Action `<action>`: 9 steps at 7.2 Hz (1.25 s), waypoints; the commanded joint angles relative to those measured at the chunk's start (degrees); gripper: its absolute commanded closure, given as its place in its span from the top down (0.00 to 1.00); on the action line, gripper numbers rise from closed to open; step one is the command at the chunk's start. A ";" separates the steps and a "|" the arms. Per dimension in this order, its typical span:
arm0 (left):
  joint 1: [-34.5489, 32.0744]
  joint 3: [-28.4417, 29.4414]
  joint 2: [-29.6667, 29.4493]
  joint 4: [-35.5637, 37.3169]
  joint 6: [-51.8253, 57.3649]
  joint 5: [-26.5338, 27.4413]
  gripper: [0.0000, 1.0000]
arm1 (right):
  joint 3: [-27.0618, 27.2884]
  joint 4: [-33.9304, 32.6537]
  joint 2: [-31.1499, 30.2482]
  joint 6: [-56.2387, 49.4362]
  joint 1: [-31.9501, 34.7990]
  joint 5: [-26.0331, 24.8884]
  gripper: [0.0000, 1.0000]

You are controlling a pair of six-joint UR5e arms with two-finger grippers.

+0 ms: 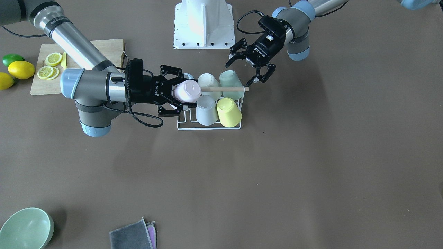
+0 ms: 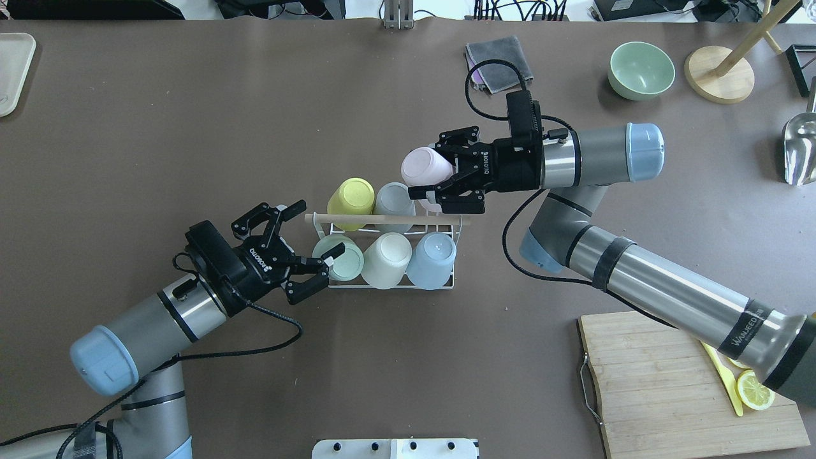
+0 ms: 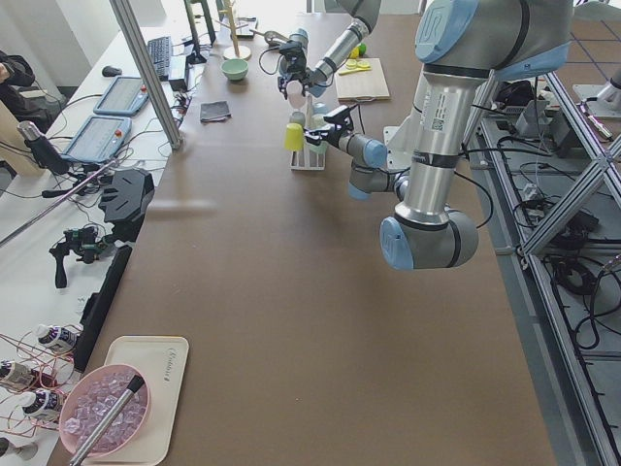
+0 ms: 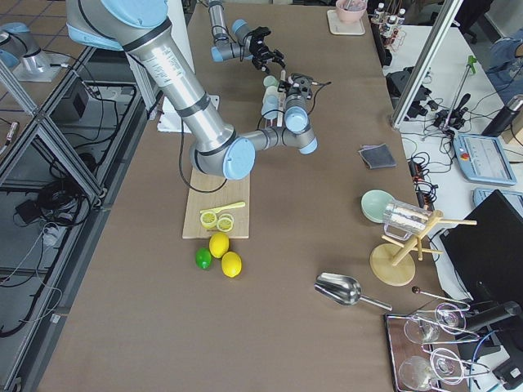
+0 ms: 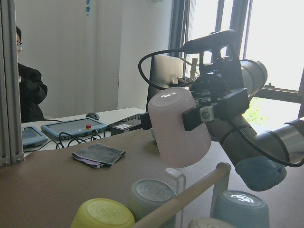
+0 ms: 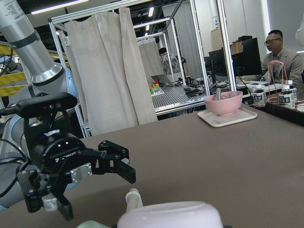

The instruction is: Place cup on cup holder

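The cup holder is a white wire rack (image 2: 440, 284) with a wooden handle bar (image 2: 389, 220). It carries upside-down yellow (image 2: 350, 203), grey (image 2: 394, 199), green (image 2: 338, 258), cream (image 2: 386, 258) and blue (image 2: 431, 258) cups. My right gripper (image 2: 433, 169) is shut on a pink cup (image 2: 424, 167), held tilted, base up, above the rack's far corner beside the grey cup. That pink cup also shows in the front view (image 1: 187, 91) and the left wrist view (image 5: 178, 126). My left gripper (image 2: 312, 245) is open and empty at the rack's end by the green cup.
A wooden cutting board (image 1: 100, 46) with lemon slices (image 1: 48, 67) and whole lemons (image 1: 20, 69) lies on the right arm's side. A green bowl (image 1: 26, 228) and a grey cloth (image 1: 133, 235) lie at the operators' edge. The robot base (image 1: 202, 24) stands behind the rack.
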 commanded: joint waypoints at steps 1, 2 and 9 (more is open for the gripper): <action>-5.41 -6.71 1.52 14.76 -0.06 -4.34 0.97 | -0.94 -0.04 0.38 -0.32 -0.18 -0.22 0.00; -7.00 -7.18 1.70 15.79 -0.23 -6.20 0.97 | -1.03 -0.04 0.38 -0.32 -0.18 -0.22 0.00; -18.07 -7.36 0.75 39.91 -17.42 -10.75 0.98 | -2.09 -0.13 0.64 -1.81 -0.10 -0.40 0.00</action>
